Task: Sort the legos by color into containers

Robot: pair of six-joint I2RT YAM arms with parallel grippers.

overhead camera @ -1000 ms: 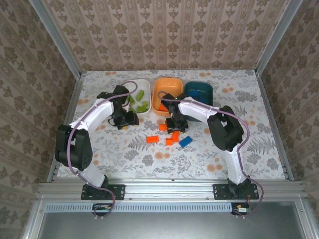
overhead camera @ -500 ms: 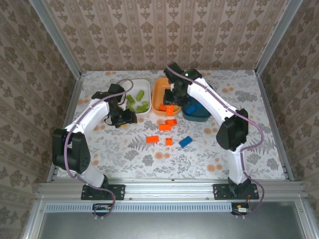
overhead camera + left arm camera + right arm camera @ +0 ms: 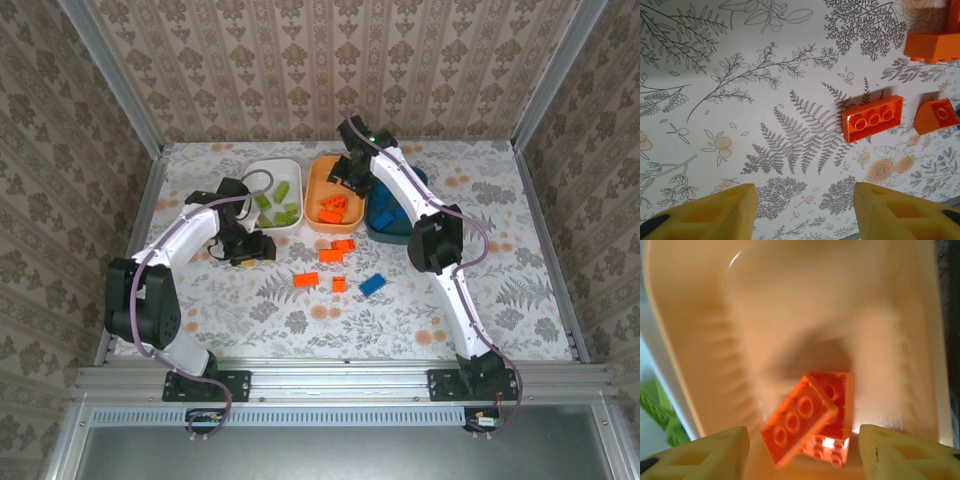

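Right end effector point(image 3: 347, 178) above orange tub point(image 3: 311, 200), orange legos point(image 3: 334, 207) inside. White tub point(image 3: 275, 163) left, green legos point(image 3: 284, 210) inside; teal tub point(image 3: 380, 230) right. Left end effector point(image 3: 248, 250) over counter point(image 3: 480, 250). Loose orange bricks point(image 3: 307, 280), blue brick point(image 3: 372, 285) nearer.

The overhead view is bright, even and sharp, with faint soft shadows on the table point(image 3: 300, 320). The left wrist view is crisp. The right wrist view is smeared: the orange tub point(image 3: 685, 340) looks washed pale, with a glare streak at upper left and a hotspot under the orange bricks point(image 3: 805, 415).
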